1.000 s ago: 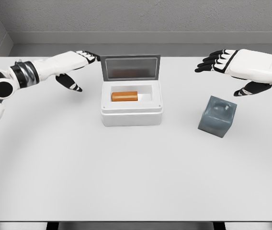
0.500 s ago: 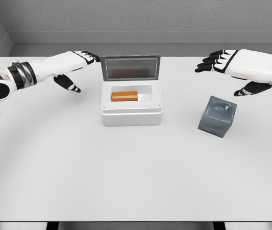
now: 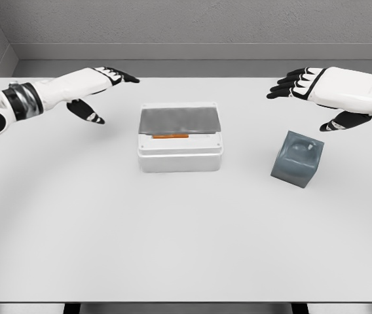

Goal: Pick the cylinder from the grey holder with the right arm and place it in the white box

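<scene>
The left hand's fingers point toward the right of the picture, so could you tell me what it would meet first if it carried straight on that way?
Probably nothing: the left hand points right behind the white box, whose lid is almost shut over the orange cylinder. It seems to clear the box's far edge, though depth is unclear.

Box (image 3: 180, 155) sitting on table (image 3: 173, 235), near centre, toward far side. Lid (image 3: 179, 121) lying tilted over box opening, almost down. Cylinder (image 3: 170, 137) lying inside box, showing only as strip under lid's front edge. Holder (image 3: 297, 159) standing on table right of box, well apart, slightly nearer front edge. Left hand (image 3: 97, 91) hovering left of box, behind its rear edge. Right hand (image 3: 317, 95) hovering right of box, above and behind holder.
</scene>
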`<state>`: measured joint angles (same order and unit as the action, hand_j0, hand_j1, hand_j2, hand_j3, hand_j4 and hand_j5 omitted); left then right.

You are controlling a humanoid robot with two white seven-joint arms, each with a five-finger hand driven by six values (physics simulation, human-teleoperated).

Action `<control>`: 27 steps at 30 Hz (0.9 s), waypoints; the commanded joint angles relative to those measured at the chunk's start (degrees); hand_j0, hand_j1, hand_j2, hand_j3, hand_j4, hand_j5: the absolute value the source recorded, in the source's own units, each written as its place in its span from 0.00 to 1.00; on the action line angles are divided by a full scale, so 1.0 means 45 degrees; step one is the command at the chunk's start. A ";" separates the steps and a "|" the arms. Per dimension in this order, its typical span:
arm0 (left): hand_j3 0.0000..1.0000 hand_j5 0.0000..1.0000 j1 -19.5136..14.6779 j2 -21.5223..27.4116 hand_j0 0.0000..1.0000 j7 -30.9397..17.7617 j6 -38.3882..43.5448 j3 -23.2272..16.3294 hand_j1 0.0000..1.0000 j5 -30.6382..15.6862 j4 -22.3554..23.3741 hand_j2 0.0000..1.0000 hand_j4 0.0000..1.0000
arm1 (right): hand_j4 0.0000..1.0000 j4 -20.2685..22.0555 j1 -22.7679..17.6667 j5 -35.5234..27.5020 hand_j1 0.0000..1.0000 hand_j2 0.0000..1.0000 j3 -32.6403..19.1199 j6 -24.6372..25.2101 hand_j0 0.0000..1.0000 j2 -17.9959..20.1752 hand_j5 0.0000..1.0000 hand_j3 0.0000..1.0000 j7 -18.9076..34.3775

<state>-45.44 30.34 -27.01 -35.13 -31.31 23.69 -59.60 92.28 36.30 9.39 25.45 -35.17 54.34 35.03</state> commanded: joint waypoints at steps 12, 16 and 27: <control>1.00 1.00 0.0761 0.2632 1.00 0.0007 0.0029 0.0239 1.00 -0.2451 -0.1403 1.00 1.00 | 1.00 0.0001 0.0000 -0.0074 1.00 1.00 -0.0010 0.0038 1.00 0.0014 1.00 1.00 -0.0007; 1.00 1.00 0.1621 0.3589 1.00 0.0007 0.0029 0.0962 1.00 -0.3623 -0.1325 1.00 1.00 | 1.00 0.0001 0.0000 -0.0074 1.00 1.00 -0.0010 0.0038 1.00 0.0014 1.00 1.00 -0.0007; 1.00 1.00 0.2070 0.3668 1.00 -0.0110 0.0029 0.1119 1.00 -0.3428 -0.1228 1.00 1.00 | 1.00 0.0001 0.0000 -0.0074 1.00 1.00 -0.0010 0.0038 1.00 0.0014 1.00 1.00 -0.0007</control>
<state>-36.12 46.71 -27.51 -35.13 -26.34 8.75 -65.15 92.28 36.30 9.39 25.49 -35.17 54.34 35.03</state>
